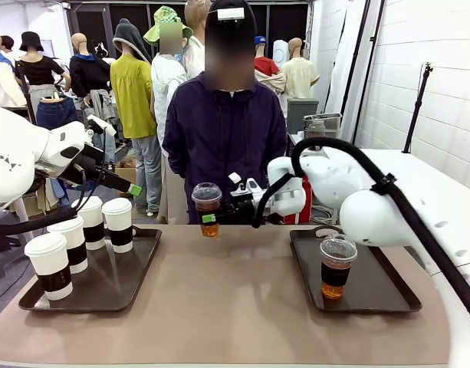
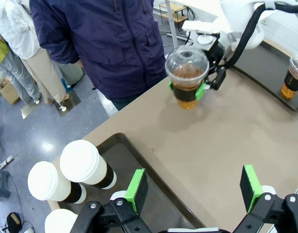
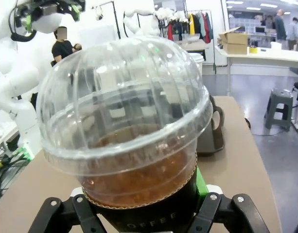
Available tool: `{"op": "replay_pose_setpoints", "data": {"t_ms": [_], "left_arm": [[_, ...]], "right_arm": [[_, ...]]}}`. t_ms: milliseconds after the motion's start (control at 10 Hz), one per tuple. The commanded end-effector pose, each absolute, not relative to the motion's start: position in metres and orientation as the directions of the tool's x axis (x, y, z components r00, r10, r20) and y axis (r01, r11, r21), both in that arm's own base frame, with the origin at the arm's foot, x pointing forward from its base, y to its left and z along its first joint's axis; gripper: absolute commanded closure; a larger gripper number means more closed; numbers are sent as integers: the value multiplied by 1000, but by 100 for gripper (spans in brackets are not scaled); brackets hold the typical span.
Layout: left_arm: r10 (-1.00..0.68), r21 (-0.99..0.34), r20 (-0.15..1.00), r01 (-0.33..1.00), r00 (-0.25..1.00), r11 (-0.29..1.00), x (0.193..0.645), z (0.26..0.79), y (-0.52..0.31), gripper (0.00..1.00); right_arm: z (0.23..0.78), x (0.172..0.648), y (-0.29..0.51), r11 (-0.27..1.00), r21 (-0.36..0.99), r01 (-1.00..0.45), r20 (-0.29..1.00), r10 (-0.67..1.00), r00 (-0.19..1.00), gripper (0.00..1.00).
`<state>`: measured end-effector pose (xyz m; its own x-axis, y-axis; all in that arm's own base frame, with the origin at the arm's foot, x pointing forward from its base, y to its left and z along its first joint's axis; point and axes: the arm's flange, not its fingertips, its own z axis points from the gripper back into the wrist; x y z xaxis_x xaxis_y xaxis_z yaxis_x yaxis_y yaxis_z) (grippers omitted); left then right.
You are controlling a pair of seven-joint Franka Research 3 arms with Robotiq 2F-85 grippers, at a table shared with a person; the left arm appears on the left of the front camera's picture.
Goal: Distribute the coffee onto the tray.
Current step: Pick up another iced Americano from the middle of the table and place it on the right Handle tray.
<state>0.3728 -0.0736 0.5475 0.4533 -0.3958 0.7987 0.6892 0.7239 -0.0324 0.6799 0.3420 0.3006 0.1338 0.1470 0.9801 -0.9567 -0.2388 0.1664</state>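
My right gripper [image 1: 213, 218] is shut on a clear dome-lidded cup of amber-brown coffee [image 1: 208, 205], low over the table's far middle, in front of the person. The left wrist view shows that cup [image 2: 186, 77] between the right gripper's green pads [image 2: 201, 91]. Up close, the dome lid [image 3: 124, 97] rises above my right gripper [image 3: 146, 208]. A second clear cup [image 1: 336, 267] stands on the right tray [image 1: 376, 299]. Several white lidded cups [image 1: 70, 241] with black sleeves stand on the left tray [image 1: 135, 276]. My left gripper [image 2: 193, 189] hangs open and empty above that tray's inner edge [image 2: 124, 145].
The person in a dark jacket [image 1: 223, 126] stands at the far edge, right behind the held cup. A tan mat [image 1: 235, 307] covers the table between the two trays. The right arm's black cable [image 1: 388, 188] loops over the right tray.
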Motion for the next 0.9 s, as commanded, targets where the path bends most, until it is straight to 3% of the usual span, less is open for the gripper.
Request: {"op": "replay_pose_setpoints", "data": {"t_ms": [0, 400, 700, 800], "left_arm": [[-390, -41, 800, 691, 456, 722, 373, 547, -72, 0], [-390, -41, 800, 691, 456, 722, 373, 547, -72, 0], [-390, -41, 800, 691, 456, 722, 373, 547, -72, 0], [-390, -41, 800, 691, 456, 722, 373, 547, -72, 0]], "right_arm": [[325, 656, 296, -231, 187, -955, 973, 175, 148, 20], [345, 649, 215, -143, 142, -980, 983, 134, 123, 20], [340, 651, 196, -125, 166, -978, 983, 102, 154, 20], [338, 663, 193, -125, 168, -978, 976, 159, 148, 20]]}}
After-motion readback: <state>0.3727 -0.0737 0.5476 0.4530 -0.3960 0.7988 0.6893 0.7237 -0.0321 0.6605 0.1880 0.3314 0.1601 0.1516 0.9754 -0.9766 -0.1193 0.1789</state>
